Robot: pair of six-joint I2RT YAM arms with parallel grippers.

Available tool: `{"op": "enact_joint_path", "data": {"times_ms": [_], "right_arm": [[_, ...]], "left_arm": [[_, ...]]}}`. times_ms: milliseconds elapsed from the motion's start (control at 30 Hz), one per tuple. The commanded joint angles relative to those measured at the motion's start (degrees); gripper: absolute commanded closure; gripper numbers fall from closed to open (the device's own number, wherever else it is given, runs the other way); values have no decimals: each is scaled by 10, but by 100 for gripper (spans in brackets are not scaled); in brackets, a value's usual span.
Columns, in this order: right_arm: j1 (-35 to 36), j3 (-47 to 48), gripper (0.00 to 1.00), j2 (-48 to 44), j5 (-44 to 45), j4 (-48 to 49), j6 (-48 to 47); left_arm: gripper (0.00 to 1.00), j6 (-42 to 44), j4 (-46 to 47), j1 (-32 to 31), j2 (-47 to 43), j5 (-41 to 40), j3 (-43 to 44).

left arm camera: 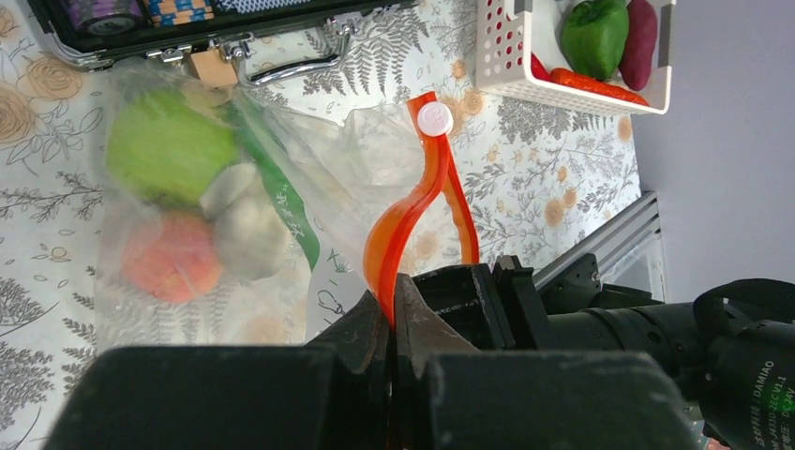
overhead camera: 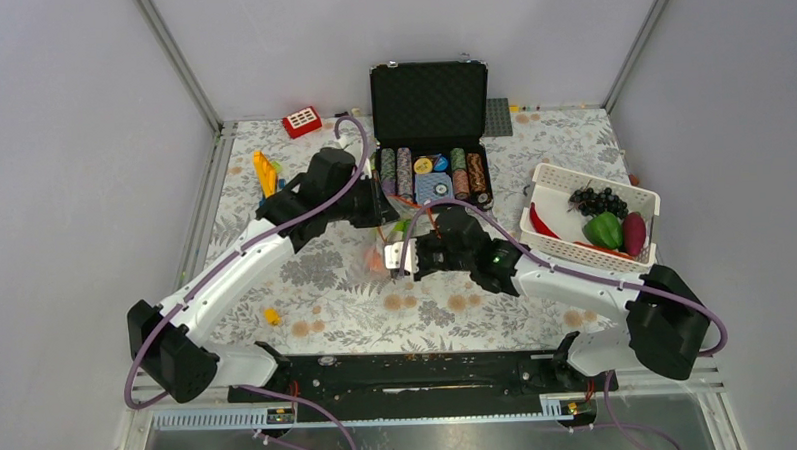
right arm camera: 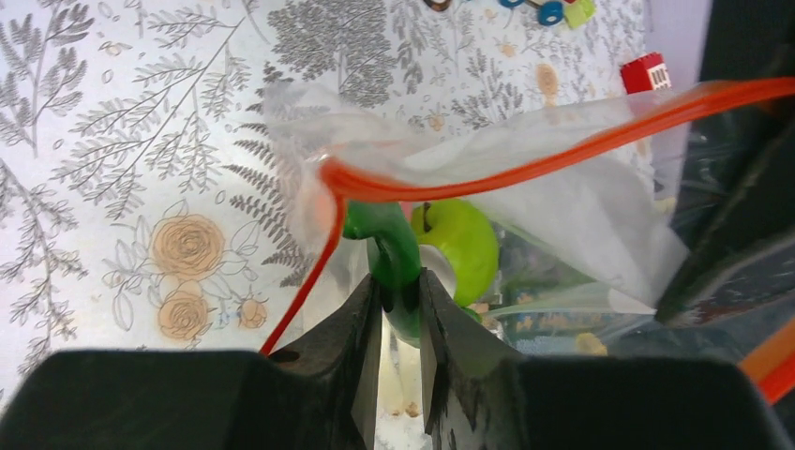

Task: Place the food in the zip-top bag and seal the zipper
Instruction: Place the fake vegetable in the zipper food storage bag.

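The clear zip-top bag [left arm camera: 309,178] lies mid-table between both arms and also shows in the top view [overhead camera: 380,248]. Its orange-red zipper [left arm camera: 427,192] curves up, with a white slider [left arm camera: 434,118] at the top. My left gripper [left arm camera: 392,298] is shut on the zipper strip. Inside the bag lie a light green piece [left arm camera: 169,145], a white piece [left arm camera: 239,220] and an orange-red piece [left arm camera: 169,258]. My right gripper [right arm camera: 400,286] is shut on a dark green curved toy vegetable [right arm camera: 389,248] at the bag's mouth, beside a light green toy fruit [right arm camera: 464,248]. The zipper [right arm camera: 525,169] runs above it.
A white perforated basket [overhead camera: 548,180] at the right holds dark grapes [overhead camera: 594,200], a green pepper [overhead camera: 603,230], a magenta piece [overhead camera: 634,233] and a red piece [overhead camera: 543,225]. An open black case of poker chips [overhead camera: 430,104] stands behind the bag. Yellow blocks [overhead camera: 265,173] and a red block [overhead camera: 302,121] lie at the back left.
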Motion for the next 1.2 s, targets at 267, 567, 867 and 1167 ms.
{"op": "enact_joint_path", "data": {"times_ms": [267, 567, 867, 1167], "right_arm": [[1, 23, 59, -19, 1, -193, -2], [1, 42, 27, -86, 12, -137, 43], [1, 9, 0, -176, 36, -79, 76], [0, -10, 0, -288, 85, -90, 211]], "left_arm": [[100, 28, 20, -3, -2, 20, 35], [100, 21, 39, -3, -11, 53, -9], [100, 22, 61, -3, -29, 50, -33], [100, 20, 95, -2, -25, 30, -37]]}}
